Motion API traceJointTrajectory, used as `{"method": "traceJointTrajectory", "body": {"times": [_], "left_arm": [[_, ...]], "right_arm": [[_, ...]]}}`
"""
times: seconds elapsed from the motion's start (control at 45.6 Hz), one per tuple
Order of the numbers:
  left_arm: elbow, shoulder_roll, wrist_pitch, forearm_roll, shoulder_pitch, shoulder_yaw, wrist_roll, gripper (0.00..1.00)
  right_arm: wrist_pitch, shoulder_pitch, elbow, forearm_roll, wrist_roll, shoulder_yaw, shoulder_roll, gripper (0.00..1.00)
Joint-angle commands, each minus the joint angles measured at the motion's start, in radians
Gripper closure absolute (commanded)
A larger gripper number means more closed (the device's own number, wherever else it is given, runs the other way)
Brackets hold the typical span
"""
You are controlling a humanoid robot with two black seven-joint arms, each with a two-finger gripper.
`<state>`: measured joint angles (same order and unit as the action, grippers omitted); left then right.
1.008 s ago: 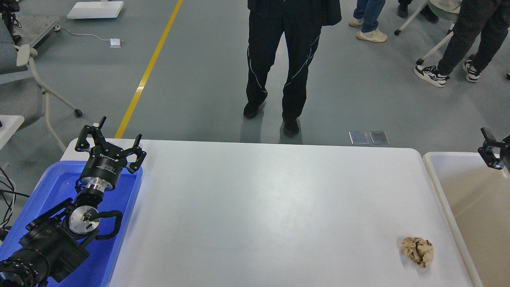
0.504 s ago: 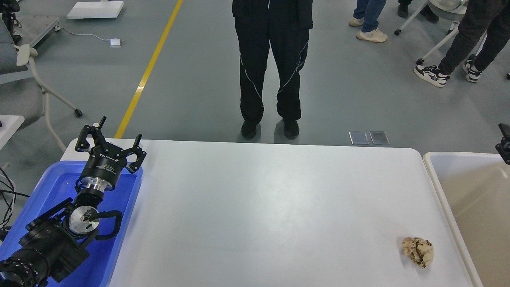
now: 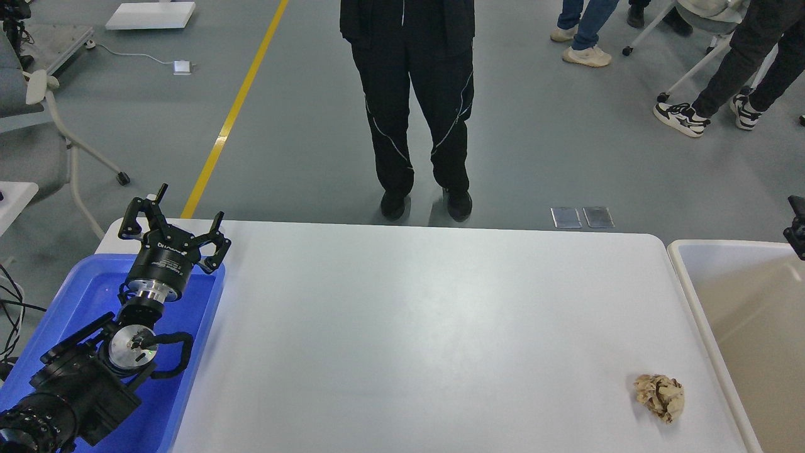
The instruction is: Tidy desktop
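The white desktop (image 3: 409,327) fills the middle of the head view. A crumpled tan paper ball (image 3: 659,395) lies on it near the front right corner. My left gripper (image 3: 188,204) is open and empty, raised over the far end of the blue tray (image 3: 82,296) at the desktop's left edge, far from the paper ball. Only a small dark part of my right gripper (image 3: 797,226) shows at the right edge, above the beige white-rimmed bin (image 3: 755,327). Its fingers cannot be told apart.
A person in black trousers (image 3: 412,113) stands just beyond the desktop's far edge. More people and a chair (image 3: 704,56) are at the back right. A grey chair (image 3: 38,126) stands at the left.
My right gripper has drawn back to the right, almost out of view. The person behind the desktop has shifted left. My left arm and the paper ball have not moved.
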<state>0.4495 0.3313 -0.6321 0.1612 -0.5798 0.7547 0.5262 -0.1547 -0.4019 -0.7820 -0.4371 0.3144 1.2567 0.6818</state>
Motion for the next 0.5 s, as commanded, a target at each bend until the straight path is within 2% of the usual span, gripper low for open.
{"method": "traceJointTrajectory", "body": {"times": [0.0, 0.11, 0.263, 0.482], "left_arm": [[0.000, 0.000, 0.000, 0.000, 0.000, 0.000, 0.000, 0.00], [0.000, 0.000, 0.000, 0.000, 0.000, 0.000, 0.000, 0.00], [0.000, 0.000, 0.000, 0.000, 0.000, 0.000, 0.000, 0.00], [0.000, 0.000, 0.000, 0.000, 0.000, 0.000, 0.000, 0.00]], "right_arm": [[-0.034, -0.006, 0.000, -0.002, 0.006, -0.005, 0.012, 0.00], [-0.040, -0.028, -0.005, -0.023, 0.006, -0.037, 0.061, 0.00], [-0.037, -0.086, -0.003, -0.109, 0.008, -0.219, 0.169, 0.00], [-0.031, -0.299, -0.010, -0.337, 0.008, -0.816, 0.260, 0.00]]}}
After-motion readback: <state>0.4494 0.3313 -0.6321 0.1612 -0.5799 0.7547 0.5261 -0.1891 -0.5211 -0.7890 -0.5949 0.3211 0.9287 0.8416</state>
